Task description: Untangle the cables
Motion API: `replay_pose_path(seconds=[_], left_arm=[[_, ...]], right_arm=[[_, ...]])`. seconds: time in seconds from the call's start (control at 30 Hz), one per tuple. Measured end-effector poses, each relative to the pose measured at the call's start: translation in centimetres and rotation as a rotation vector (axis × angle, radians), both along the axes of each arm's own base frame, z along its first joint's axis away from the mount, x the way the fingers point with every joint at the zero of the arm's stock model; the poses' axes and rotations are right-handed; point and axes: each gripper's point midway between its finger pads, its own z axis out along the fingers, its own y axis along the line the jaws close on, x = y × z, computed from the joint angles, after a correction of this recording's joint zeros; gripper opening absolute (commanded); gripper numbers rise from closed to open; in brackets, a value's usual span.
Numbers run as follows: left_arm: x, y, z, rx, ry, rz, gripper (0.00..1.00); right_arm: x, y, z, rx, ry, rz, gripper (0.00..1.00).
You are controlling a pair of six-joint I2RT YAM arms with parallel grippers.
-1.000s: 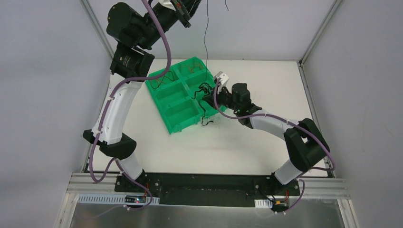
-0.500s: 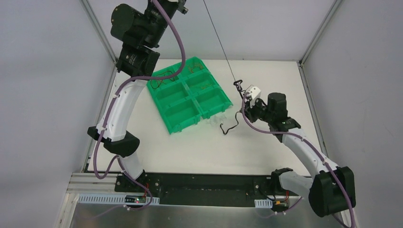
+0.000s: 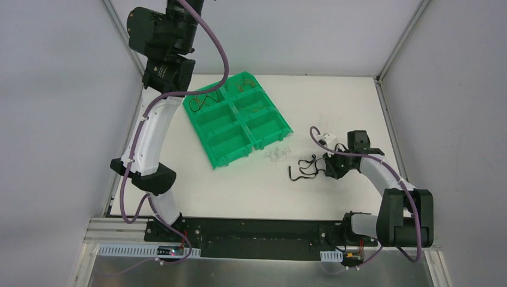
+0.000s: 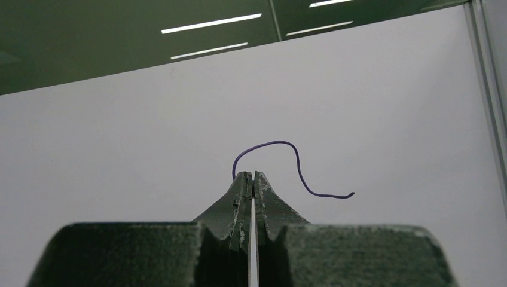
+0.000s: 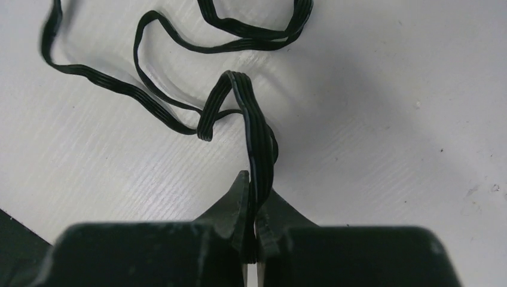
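My left end effector (image 4: 251, 176) is raised high, facing a pale grey wall (image 4: 119, 167), with its tips pressed together on a thin dark wire (image 4: 275, 142). The wire's free end curls up out of the tips, arcs over to the right and ends in the air. In the overhead view this end effector is out of frame at the top.

My right end effector (image 5: 256, 185) is down at the white worktop (image 5: 388, 89), right of centre. It is pinched narrow on a black ribbed flat cable (image 5: 257, 125). That cable rises in a kink just ahead of the tips, and the rest lies in loose loops on the worktop, crossing itself at least once.

The green plastic tray with six compartments (image 3: 230, 140) sits well apart from this bundle, toward the far left. A thin black wire (image 3: 200, 103) lies in its far-left compartment. A small clear plastic piece (image 3: 276, 154) lies between the tray and the black cable.
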Motion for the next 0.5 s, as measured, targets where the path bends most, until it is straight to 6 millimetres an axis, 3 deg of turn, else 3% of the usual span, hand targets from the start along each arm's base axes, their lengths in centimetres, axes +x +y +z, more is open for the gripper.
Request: replay_pose_path(seconds=[0.2, 0.5], left_arm=[[1.0, 1.6, -1.6, 0.019, 0.045, 0.048, 0.00], [5.9, 3.5, -10.9, 0.094, 0.284, 0.128, 0.00]], right_arm=[[0.4, 0.2, 1.2, 0.020, 0.015, 0.009, 0.00], [1.6, 0.9, 3.2, 0.063, -0.006, 0.009, 0.00]])
